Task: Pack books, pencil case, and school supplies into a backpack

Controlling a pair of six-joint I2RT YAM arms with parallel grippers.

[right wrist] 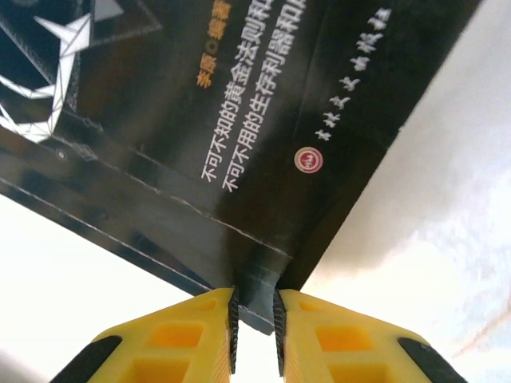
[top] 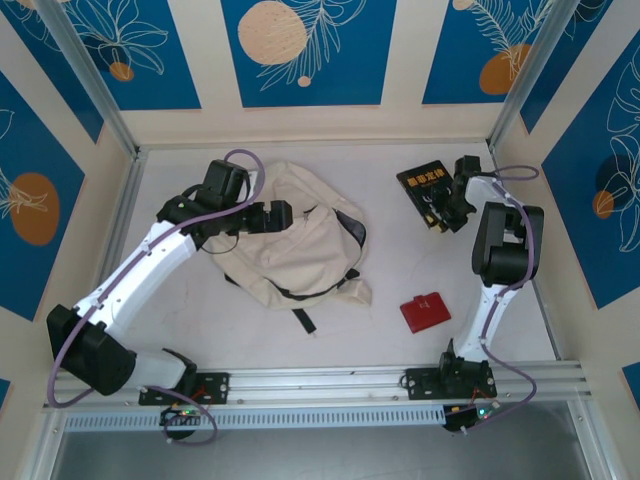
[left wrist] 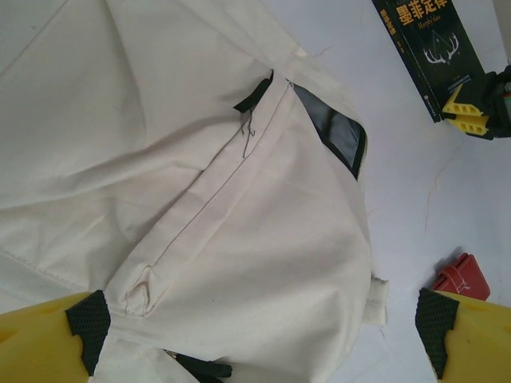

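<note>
The cream-white backpack (top: 300,245) lies flat in the middle of the table, its black straps showing at its near side. My left gripper (top: 285,215) hovers over its left part, open wide, with the fabric (left wrist: 239,199) spread under the fingers and nothing held between them (left wrist: 263,319). The black book with orange-yellow lettering (top: 425,185) is at the far right. My right gripper (right wrist: 255,319) is shut on one corner of this book (right wrist: 239,120). In the left wrist view the book (left wrist: 427,48) and the right gripper's yellow fingers (left wrist: 471,112) sit at the top right.
A small red pencil case (top: 425,310) lies on the table near the right arm's base, also at the lower right of the left wrist view (left wrist: 461,275). Walls close the table at the back and both sides. Bare tabletop runs between the backpack and the book.
</note>
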